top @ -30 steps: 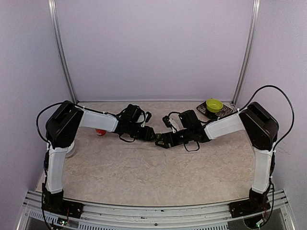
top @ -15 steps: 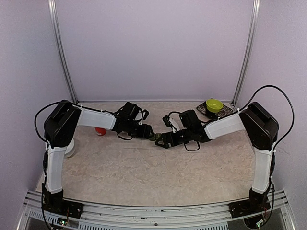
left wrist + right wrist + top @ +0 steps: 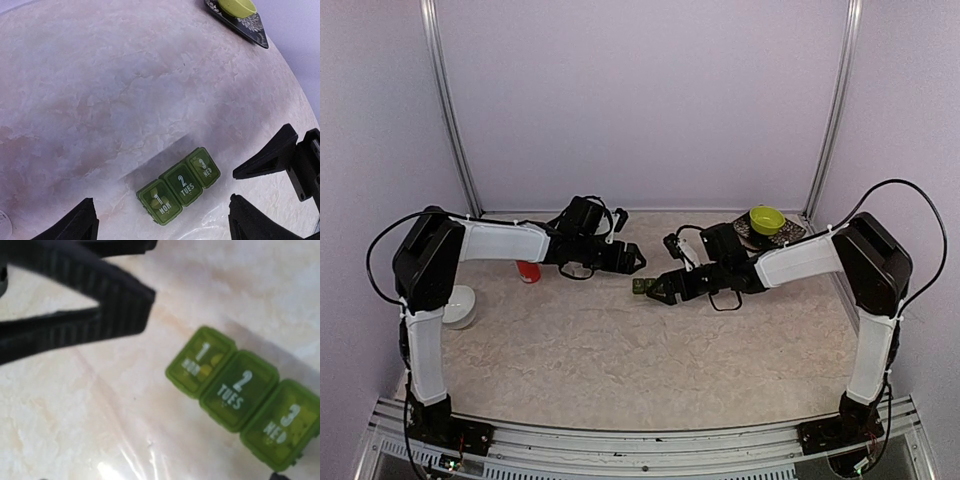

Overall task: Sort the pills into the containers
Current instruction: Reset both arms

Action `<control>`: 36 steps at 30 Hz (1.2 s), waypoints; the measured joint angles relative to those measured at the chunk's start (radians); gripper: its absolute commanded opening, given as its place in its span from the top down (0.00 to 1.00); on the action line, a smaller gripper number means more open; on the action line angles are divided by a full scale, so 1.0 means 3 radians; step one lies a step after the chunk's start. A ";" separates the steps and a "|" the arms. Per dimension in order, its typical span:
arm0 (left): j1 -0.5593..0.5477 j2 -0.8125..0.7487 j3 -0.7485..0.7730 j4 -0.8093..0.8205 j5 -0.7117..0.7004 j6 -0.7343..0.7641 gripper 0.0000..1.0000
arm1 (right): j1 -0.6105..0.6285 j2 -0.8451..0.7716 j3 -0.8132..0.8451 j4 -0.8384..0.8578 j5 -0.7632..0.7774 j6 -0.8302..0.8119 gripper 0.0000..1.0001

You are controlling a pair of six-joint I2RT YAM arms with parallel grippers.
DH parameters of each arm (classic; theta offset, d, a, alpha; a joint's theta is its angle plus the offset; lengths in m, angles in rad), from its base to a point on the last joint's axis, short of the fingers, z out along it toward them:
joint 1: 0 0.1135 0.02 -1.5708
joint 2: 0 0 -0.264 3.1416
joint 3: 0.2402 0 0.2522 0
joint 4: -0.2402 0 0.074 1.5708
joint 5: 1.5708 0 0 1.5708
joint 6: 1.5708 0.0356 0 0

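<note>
A small dark green plastic strip of three joined lidded compartments (image 3: 180, 186) lies flat on the pale marbled table (image 3: 620, 360), lids up. The left gripper (image 3: 632, 262) hovers above it, fingers spread wide. The right gripper (image 3: 657, 292) sits just beside its WED end; its fingers are wide open. The strip looks light, stiff and slippery, best pinched across its long sides
</note>
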 measured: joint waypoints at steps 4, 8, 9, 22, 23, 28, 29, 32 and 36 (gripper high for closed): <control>0.0000 -0.0197 -0.0165 0.0039 -0.0004 0.0003 0.01 | -0.0024 -0.0140 -0.0042 -0.0006 0.0011 -0.0033 0.02; 0.0000 -0.0435 -0.0359 0.0075 -0.0050 0.0004 0.01 | -0.0047 -0.0289 -0.0088 -0.0038 0.0041 -0.0093 0.00; 0.0000 -0.0483 -0.0392 0.0085 -0.0062 0.0005 0.01 | -0.0053 -0.0320 -0.0103 -0.0045 0.0052 -0.0104 0.00; 0.0024 -0.1216 -0.0870 0.0148 -0.0341 0.0011 0.01 | -0.0364 -0.1147 -0.0519 -0.0304 0.0488 -0.0202 0.00; 0.0038 -0.1272 -0.0922 0.0158 -0.0373 0.0006 0.01 | -0.0402 -0.1204 -0.0535 -0.0329 0.0502 -0.0212 0.00; 0.0118 -0.1528 -0.1164 0.0153 -0.0546 -0.0028 0.01 | -0.0542 -0.1600 -0.0729 -0.0425 0.0763 -0.0328 0.00; 0.0137 -0.1587 -0.1211 0.0148 -0.0581 -0.0032 0.01 | -0.0551 -0.1675 -0.0777 -0.0440 0.0839 -0.0354 0.00; 0.0197 -0.1790 -0.1344 0.0131 -0.0673 -0.0048 0.01 | -0.0593 -0.1989 -0.0997 -0.0454 0.1138 -0.0470 0.00; 0.0312 -0.2171 -0.1548 0.0132 -0.0788 -0.0093 0.01 | -0.0749 -0.2366 -0.1240 -0.0481 0.1320 -0.0567 0.00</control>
